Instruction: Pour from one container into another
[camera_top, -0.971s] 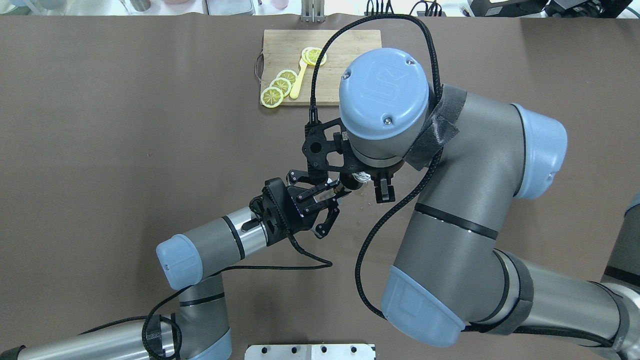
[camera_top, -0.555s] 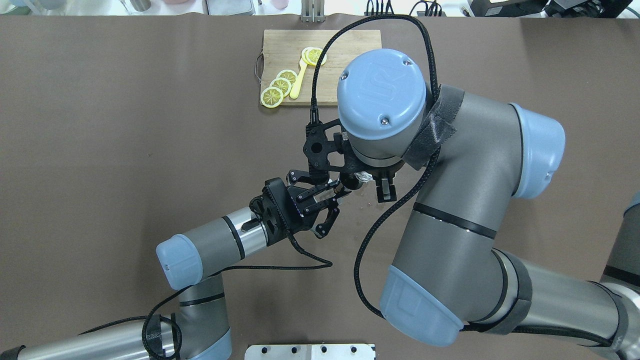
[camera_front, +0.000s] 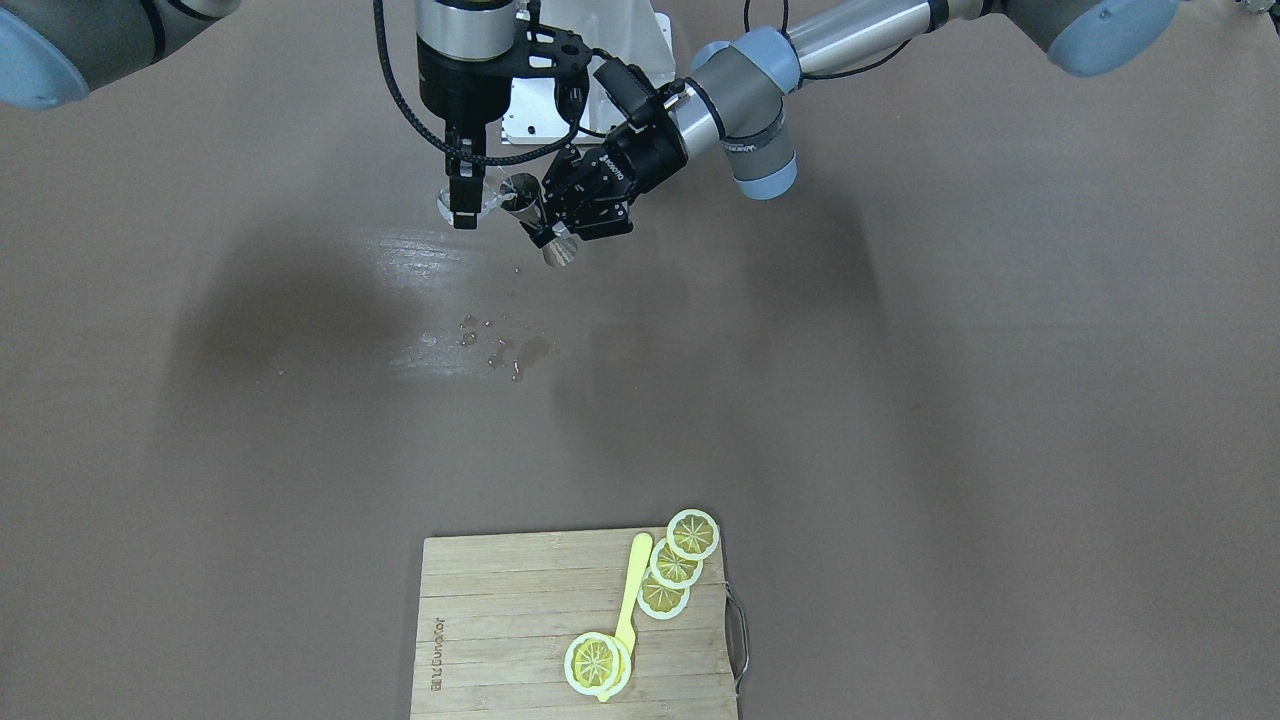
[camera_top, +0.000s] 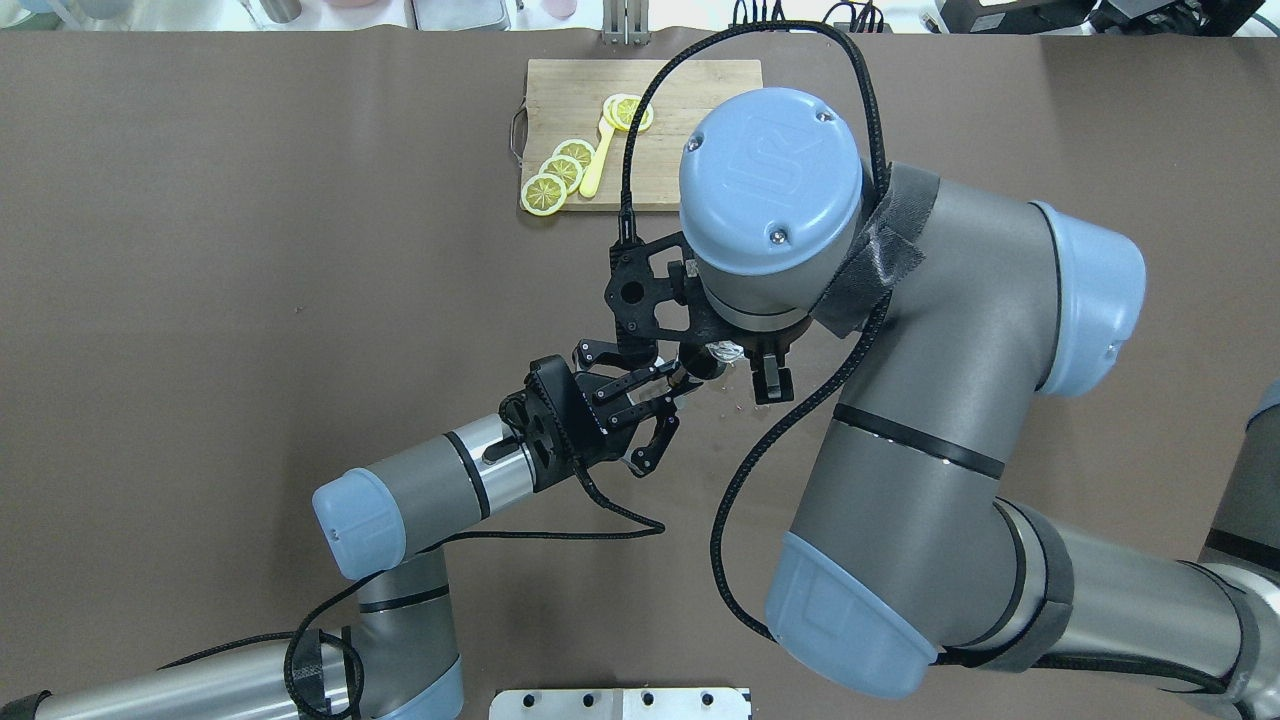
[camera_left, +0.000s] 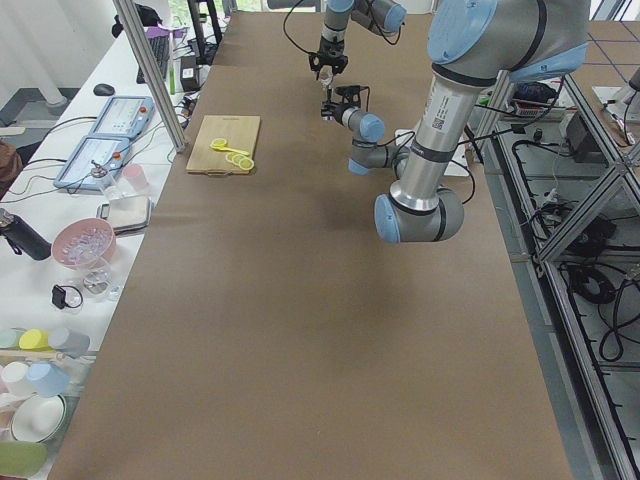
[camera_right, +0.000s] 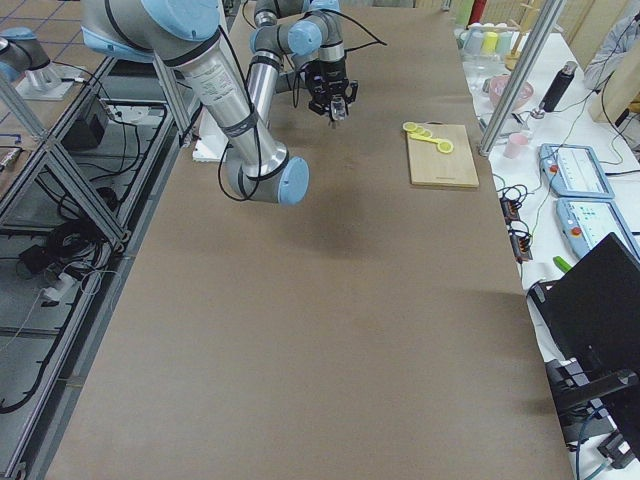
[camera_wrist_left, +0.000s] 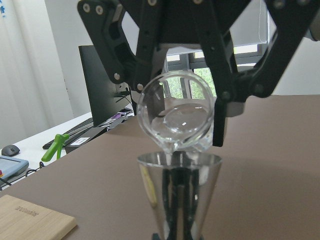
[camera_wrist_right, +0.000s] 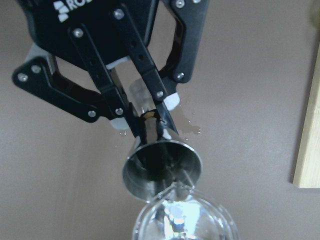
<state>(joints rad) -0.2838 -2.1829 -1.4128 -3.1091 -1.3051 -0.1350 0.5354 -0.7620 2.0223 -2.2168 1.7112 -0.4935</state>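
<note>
A wooden board (camera_front: 500, 620) lies well apart from the arms on the table's far side, with lemon slices (camera_front: 675, 565) and a yellow spoon (camera_front: 630, 590) on it. Drops (camera_front: 500, 350) wet the brown table (camera_front: 900, 400) between the board and the grippers.

In the overhead view the right arm's wrist (camera_top: 770, 200) covers most of the right gripper and nearly all of the glass. The right wrist view cuts off the glass at its bottom edge, and the left wrist view cuts off the jigger's lower cone. A thin stream of liquid is flowing from the glass into the jigger.

The left gripper (camera_wrist_right: 145, 112) pinches the metal jigger (camera_wrist_right: 162, 167) at its narrow waist, one jaw on each side, holding it above the table with one cone's mouth open to the glass. The right gripper (camera_wrist_left: 182, 105) clamps the clear glass (camera_wrist_left: 175, 122) between its jaws. The glass is tilted, its lip just over the jigger's open mouth.
</note>
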